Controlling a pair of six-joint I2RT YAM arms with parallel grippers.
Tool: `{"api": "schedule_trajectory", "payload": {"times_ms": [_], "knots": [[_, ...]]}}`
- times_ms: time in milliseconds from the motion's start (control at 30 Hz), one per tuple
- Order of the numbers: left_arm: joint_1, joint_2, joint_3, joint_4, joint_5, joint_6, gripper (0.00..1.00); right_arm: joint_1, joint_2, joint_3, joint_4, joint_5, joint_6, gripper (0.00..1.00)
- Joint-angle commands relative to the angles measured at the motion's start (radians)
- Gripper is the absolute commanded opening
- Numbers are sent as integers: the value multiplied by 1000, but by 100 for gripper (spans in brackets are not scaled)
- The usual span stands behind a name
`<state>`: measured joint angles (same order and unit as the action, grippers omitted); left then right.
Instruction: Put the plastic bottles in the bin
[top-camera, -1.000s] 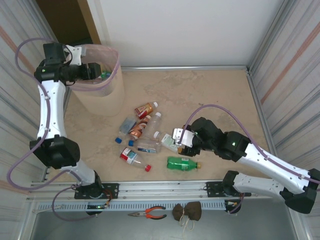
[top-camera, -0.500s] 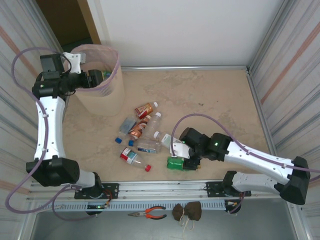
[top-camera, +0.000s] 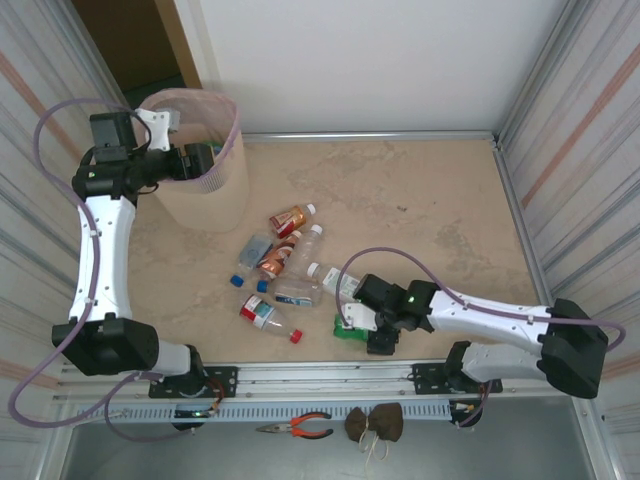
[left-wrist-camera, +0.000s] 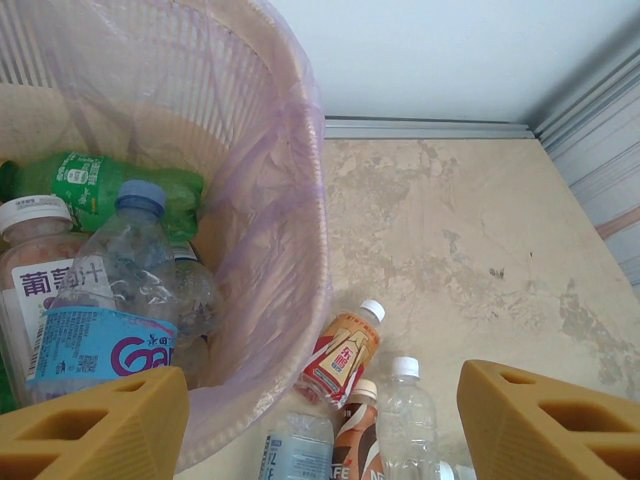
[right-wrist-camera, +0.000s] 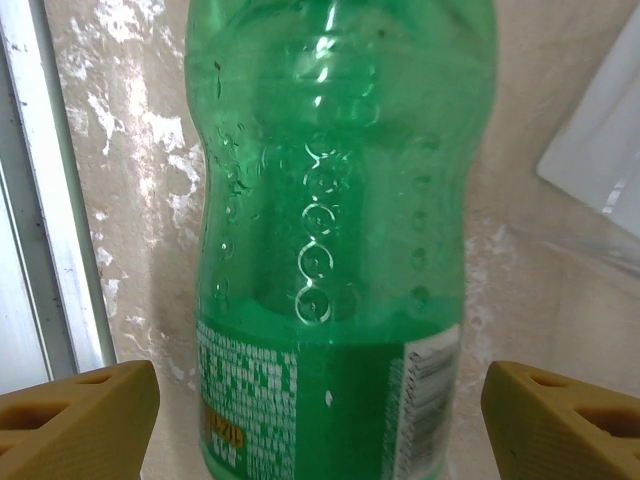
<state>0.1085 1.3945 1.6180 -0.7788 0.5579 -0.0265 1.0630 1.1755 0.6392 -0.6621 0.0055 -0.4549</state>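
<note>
The right hand (right-wrist-camera: 320, 420) is lowered over the green bottle (right-wrist-camera: 330, 200) at the lower centre of the top view. Its jaws are spread wide to either side of the bottle, and nothing is gripped yet. A slip is judged likely if the jaws are closed off-centre on the smooth round body. The bottle could then be rolled against the metal rail (right-wrist-camera: 40, 200) at the near edge of the table (top-camera: 430, 200), or nudged into the clear bottle (top-camera: 330, 280) just beside it. The other bottles (top-camera: 285, 260) are scattered at mid-frame. At upper left, the left hand (left-wrist-camera: 320, 425) is held open and empty above the rim of the bin (left-wrist-camera: 300, 200), in which several bottles are lying.
</note>
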Motion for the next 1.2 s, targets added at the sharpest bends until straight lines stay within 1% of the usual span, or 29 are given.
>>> {"api": "schedule_trajectory", "payload": {"times_ms": [0, 167, 267, 400, 467, 700, 967, 1100, 1167], "knots": [[-10, -31, -16, 17, 11, -10, 72, 14, 58, -4, 30, 1, 17, 83], [-13, -39, -16, 17, 5, -6, 72, 31, 170, 6, 17, 16, 6, 82], [-13, -39, -15, 12, 3, -3, 72, 32, 224, 5, 7, 30, -1, 79], [-13, -40, -13, 6, 1, 1, 73, 32, 251, 10, 4, 21, -2, 76], [-13, -38, -11, 6, 1, 0, 73, 32, 247, 9, 6, 22, -2, 75], [-13, -36, -7, 7, 8, -2, 73, 30, 212, 1, 11, 30, -2, 67], [-13, -58, -9, 3, 21, -7, 72, 22, 163, -1, 16, 38, -2, 53], [-18, -68, -9, 2, 54, -15, 72, 20, 104, -5, 27, 71, -10, 52], [-34, -73, -6, -4, 66, -8, 72, 19, 56, -4, 32, 108, -24, 52]]}}
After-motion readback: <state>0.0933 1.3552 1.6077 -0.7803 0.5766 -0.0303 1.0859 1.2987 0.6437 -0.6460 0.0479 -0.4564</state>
